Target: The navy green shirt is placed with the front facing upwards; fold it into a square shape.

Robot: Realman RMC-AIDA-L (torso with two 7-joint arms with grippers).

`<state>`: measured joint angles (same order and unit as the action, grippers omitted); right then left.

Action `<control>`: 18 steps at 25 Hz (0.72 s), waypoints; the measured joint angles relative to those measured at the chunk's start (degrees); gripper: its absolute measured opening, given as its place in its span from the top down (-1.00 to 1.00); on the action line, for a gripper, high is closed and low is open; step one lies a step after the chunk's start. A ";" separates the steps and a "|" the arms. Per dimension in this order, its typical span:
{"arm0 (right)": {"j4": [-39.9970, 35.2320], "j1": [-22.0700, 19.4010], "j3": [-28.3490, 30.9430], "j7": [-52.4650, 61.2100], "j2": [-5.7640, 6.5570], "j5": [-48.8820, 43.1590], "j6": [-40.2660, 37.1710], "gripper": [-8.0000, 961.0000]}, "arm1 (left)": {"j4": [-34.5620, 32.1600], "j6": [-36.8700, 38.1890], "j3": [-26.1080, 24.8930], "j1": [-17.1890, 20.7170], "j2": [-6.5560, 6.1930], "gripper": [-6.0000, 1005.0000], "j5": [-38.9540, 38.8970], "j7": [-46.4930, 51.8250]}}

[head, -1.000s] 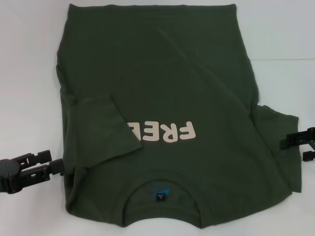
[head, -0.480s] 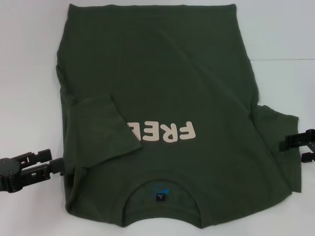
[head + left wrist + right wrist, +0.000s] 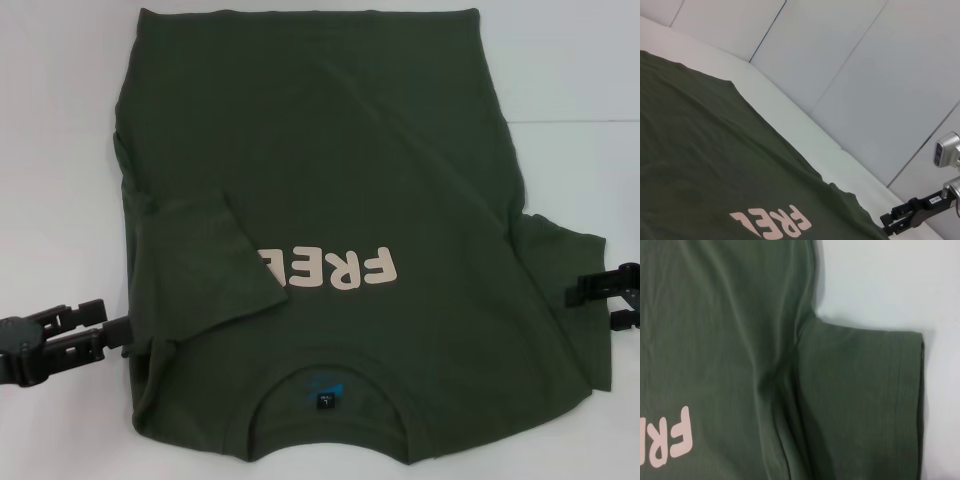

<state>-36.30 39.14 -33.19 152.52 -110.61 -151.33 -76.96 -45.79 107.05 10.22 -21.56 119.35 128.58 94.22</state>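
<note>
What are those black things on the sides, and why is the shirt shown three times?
They are a robot's two claws. The left claw sits at one edge of the green shirt; the right claw waits by the other sleeve. One picture comes from a camera on the robot's head, looking down. The other two come from cameras on its wrists, so they see the shirt up close. The shirt lies on a white table, one sleeve already folded in over part of the "FREE!" letters. Neither claw holds anything that I can see.

You see pale lettering [image 3: 330, 270] reading "FRE" on the chest of the navy green shirt [image 3: 330, 150], the remainder covered by a folded-in sleeve [image 3: 205, 265]; the blue neck label [image 3: 325, 393] is too small to read.
</note>
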 joint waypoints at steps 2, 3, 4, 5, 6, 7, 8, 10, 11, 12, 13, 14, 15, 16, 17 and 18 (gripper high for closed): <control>0.19 0.05 0.01 -0.03 0.01 0.02 0.13 -0.82 | 0.08 -0.16 0.10 -0.10 0.00 -0.61 0.00 0.00; 0.27 0.08 0.00 -0.04 0.01 0.02 0.16 -0.83 | 0.12 -0.17 0.14 -0.16 0.00 -0.61 0.00 0.00; 0.32 0.10 0.01 -0.04 0.00 0.02 0.18 -0.83 | 0.16 -0.17 0.16 -0.21 0.00 -0.61 0.00 0.00; 0.33 0.11 0.01 -0.04 -0.01 0.03 0.19 -0.83 | 0.18 -0.18 0.17 -0.23 0.00 -0.61 0.00 0.00; 0.34 0.11 0.04 -0.04 -0.02 0.03 0.21 -0.83 | 0.19 -0.18 0.17 -0.28 0.00 -0.61 0.00 0.00; 0.35 0.10 0.10 -0.05 -0.04 0.02 0.22 -0.83 | 0.19 -0.18 0.17 -0.28 0.00 -0.61 0.00 0.00; 0.37 0.10 0.19 -0.05 -0.05 0.01 0.22 -0.83 | 0.19 -0.18 0.16 -0.31 0.00 -0.61 0.00 0.00; 0.39 0.10 0.32 -0.05 -0.07 0.01 0.22 -0.83 | 0.19 -0.19 0.12 -0.35 0.00 -0.61 0.00 0.00; 0.41 0.09 0.37 -0.05 -0.09 0.07 0.23 -0.83 | 0.20 -0.18 0.10 -0.35 0.00 -0.61 0.00 0.00; 0.44 0.07 0.37 -0.05 -0.12 0.23 0.24 -0.83 | 0.26 -0.19 0.08 -0.36 0.00 -0.61 0.00 0.00; 0.48 0.06 0.37 -0.05 -0.15 0.45 0.24 -0.83 | 0.36 -0.19 0.06 -0.38 0.00 -0.61 0.00 -0.03; 0.53 0.05 0.37 -0.05 -0.18 0.69 0.25 -0.83 | 0.44 -0.19 0.06 -0.40 0.00 -0.61 0.00 -0.10; 0.57 0.05 0.36 -0.05 -0.21 0.87 0.27 -0.83 | 0.54 -0.19 0.06 -0.42 0.00 -0.61 0.00 -0.19; 0.62 0.05 0.34 -0.05 -0.27 1.09 0.29 -0.83 | 0.58 -0.19 0.04 -0.42 0.00 -0.61 0.00 -0.25; 0.67 0.05 0.33 -0.05 -0.34 1.24 0.31 -0.83 | 0.60 -0.19 0.02 -0.42 0.00 -0.61 0.00 -0.28; 0.69 0.05 0.33 -0.05 -0.37 1.30 0.33 -0.83 | 0.60 -0.19 0.00 -0.45 0.00 -0.61 0.00 -0.29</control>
<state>-35.61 39.18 -32.86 152.47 -110.97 -150.03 -76.63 -45.18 106.87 10.21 -22.01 119.35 128.58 93.93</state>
